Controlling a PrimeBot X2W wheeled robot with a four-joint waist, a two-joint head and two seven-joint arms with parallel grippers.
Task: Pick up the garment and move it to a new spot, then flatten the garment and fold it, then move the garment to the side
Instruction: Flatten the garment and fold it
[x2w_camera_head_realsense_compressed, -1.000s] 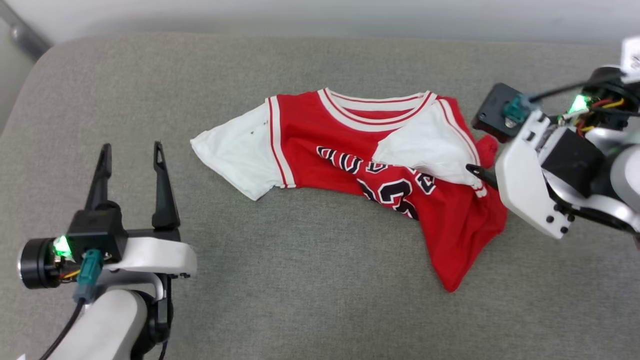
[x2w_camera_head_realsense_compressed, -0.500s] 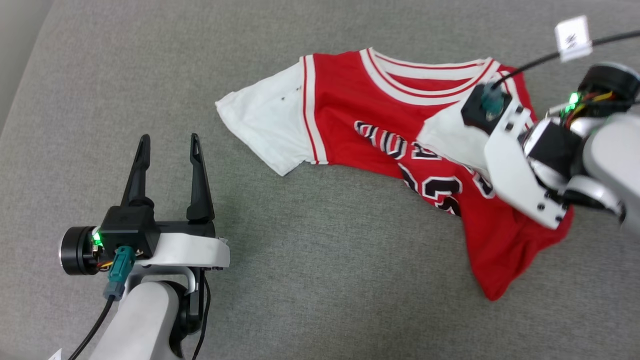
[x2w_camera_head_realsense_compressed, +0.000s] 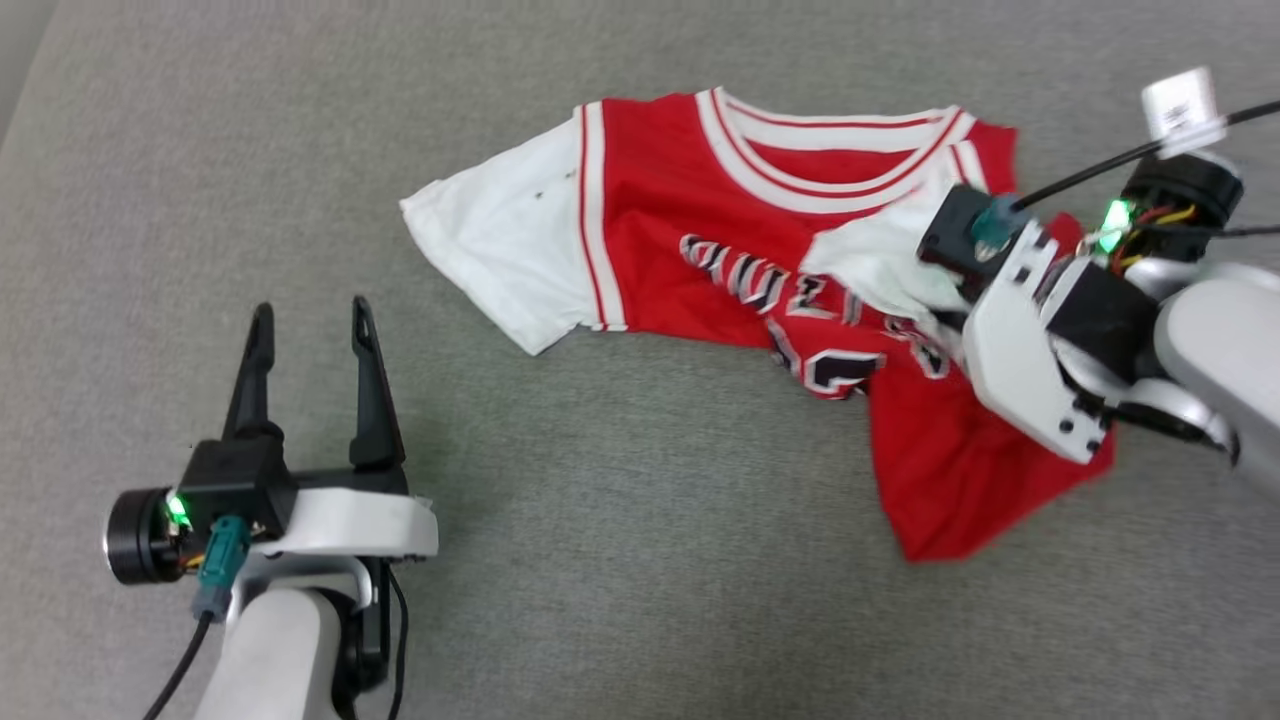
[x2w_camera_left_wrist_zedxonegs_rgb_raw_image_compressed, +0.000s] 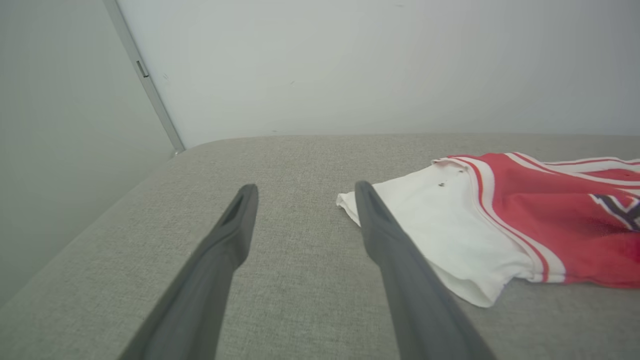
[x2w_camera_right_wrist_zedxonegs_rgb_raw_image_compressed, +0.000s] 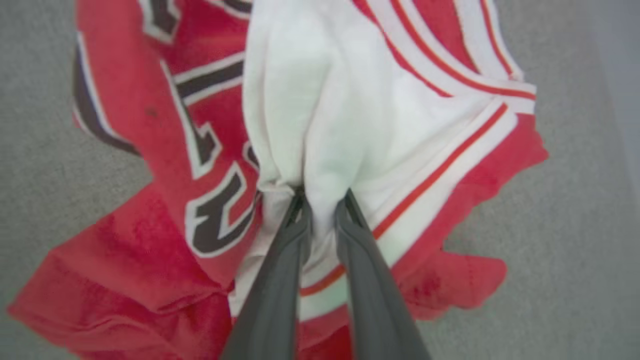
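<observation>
On grey cushion (x2w_camera_head_realsense_compressed: 640, 560), right pincer (x2w_camera_right_wrist_zedxonegs_rgb_raw_image_compressed: 322, 197) has bunched garment (x2w_camera_head_realsense_compressed: 680, 210).

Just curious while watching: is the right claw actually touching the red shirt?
Touching. In the right wrist view the right gripper pinches a bunched white fold of the garment between its fingers.

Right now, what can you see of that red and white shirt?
The red jersey-style shirt is of soft-looking fabric, with white short sleeves, a red-and-white striped collar and black-and-white lettering and a number on the chest. It lies front up, crumpled, on the grey fabric surface: one sleeve spread flat, the other folded over the chest, the hem bunched. The right gripper pinches that folded white sleeve; the open left gripper stands apart from it.
</observation>
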